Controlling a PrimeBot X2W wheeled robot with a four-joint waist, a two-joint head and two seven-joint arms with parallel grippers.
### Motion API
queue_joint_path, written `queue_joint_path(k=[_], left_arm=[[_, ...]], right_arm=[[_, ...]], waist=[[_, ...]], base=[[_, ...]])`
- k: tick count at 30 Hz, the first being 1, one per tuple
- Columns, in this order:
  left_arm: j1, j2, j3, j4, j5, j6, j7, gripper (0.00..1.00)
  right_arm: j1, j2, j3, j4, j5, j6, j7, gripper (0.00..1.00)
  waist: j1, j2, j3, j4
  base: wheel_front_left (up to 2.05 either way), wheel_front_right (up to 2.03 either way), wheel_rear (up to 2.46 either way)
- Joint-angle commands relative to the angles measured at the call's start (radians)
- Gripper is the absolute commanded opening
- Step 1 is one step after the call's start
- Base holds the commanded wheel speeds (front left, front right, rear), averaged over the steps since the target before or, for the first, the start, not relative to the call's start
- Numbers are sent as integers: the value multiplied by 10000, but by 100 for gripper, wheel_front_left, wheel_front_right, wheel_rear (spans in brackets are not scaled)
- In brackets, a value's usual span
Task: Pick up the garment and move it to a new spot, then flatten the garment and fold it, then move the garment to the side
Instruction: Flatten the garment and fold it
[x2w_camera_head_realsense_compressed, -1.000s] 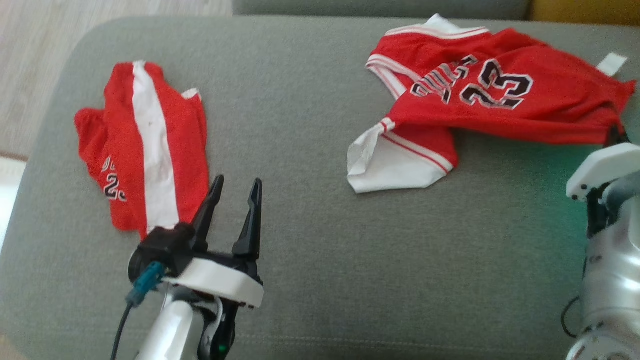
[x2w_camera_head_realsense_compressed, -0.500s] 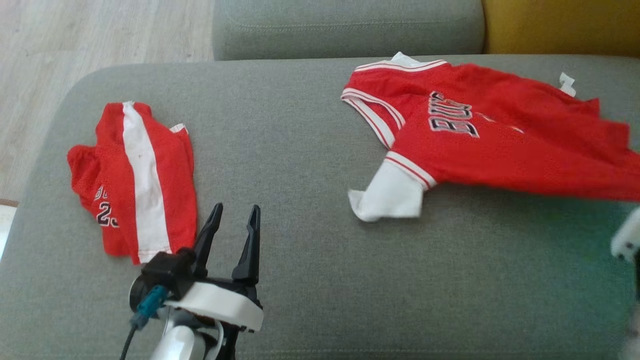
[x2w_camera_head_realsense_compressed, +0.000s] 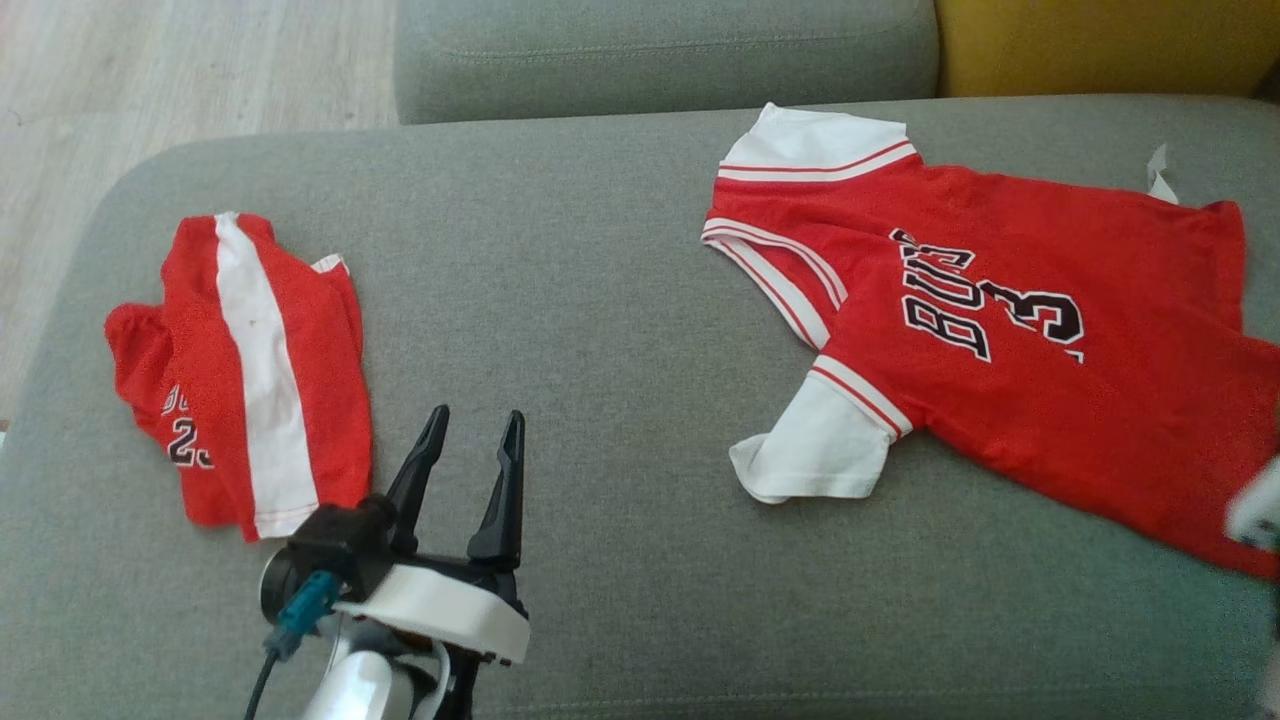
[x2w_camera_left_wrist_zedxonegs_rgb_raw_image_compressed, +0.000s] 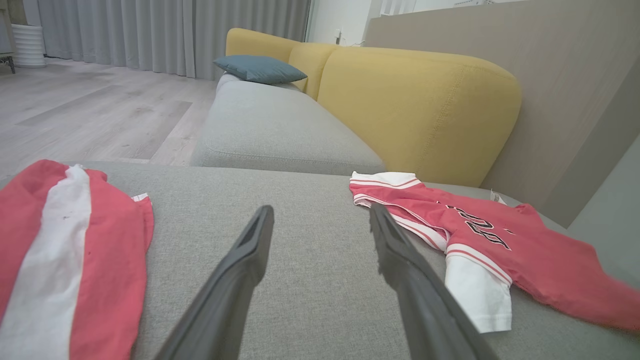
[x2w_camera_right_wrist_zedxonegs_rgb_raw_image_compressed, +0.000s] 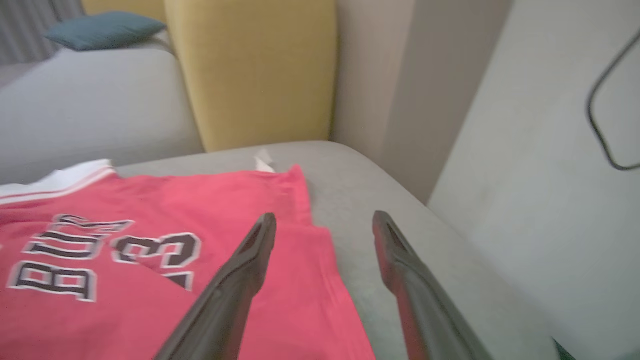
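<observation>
Red short-sleeved jersey with white sleeves (x2w_camera_head_realsense_compressed: 1000, 350) lies spread on right of grey fabric sofa cushion (x2w_camera_head_realsense_compressed: 600, 300); relocation looks done. You still owe flattening (sleeve curled), folding, shifting aside. Right gripper (x2w_camera_right_wrist_zedxonegs_rgb_raw_image_compressed: 324, 217) parted, empty, over jersey's edge. Left gripper (x2w_camera_head_realsense_compressed: 476, 413) splayed, empty.

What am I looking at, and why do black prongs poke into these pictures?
A two-armed robot stands over a grey sofa seat. One picture looks down from its head; the other two come from cameras on its wrists, so the black prongs are each arm's own pincer. The left pincer and the right pincer both stand open, holding nothing. On the seat lie a red jersey spread out at the right and red shorts with a white stripe at the left.
</observation>
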Motion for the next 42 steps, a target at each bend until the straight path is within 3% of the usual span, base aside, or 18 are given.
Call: queue_joint_path(k=[1, 10, 12, 17, 29, 35, 42], left_arm=[[-308, 52, 291, -395, 83, -11, -59, 100], [-472, 52, 300, -335, 93, -99, -59, 100], [-487, 52, 303, -303, 109, -109, -59, 100], [-503, 52, 355, -271, 98, -94, -59, 100], [-452, 52, 210, -206, 13, -44, -59, 100], [-520, 52, 153, -177, -6, -47, -59, 100], [-625, 52, 60, -175, -93, -45, -59, 100]], right_arm=[[-414, -106, 738, -335, 375, -6, -387, 100], [717, -105, 4512, -822, 2528, -6, -2413, 100], [838, -105, 4848, -830, 2489, -6, -2532, 100], [816, -105, 5383, -916, 2326, -6, -2498, 100], [1067, -105, 8665, -549, 2272, -6, -1376, 100], [801, -105, 9359, 383, 1839, -6, -911, 100], [410, -105, 9361, 1443, 1662, -6, -851, 100]], waist=[[0, -1, 40, -24], [0, -1, 206, 121], [0, -1, 211, 201], [0, -1, 180, 385], [0, -1, 127, 774], [0, -1, 253, 1036], [0, -1, 515, 1420]], base=[[0, 0, 0], [0, 0, 0], [0, 0, 0], [0, 0, 0], [0, 0, 0], [0, 0, 0], [0, 0, 0]])
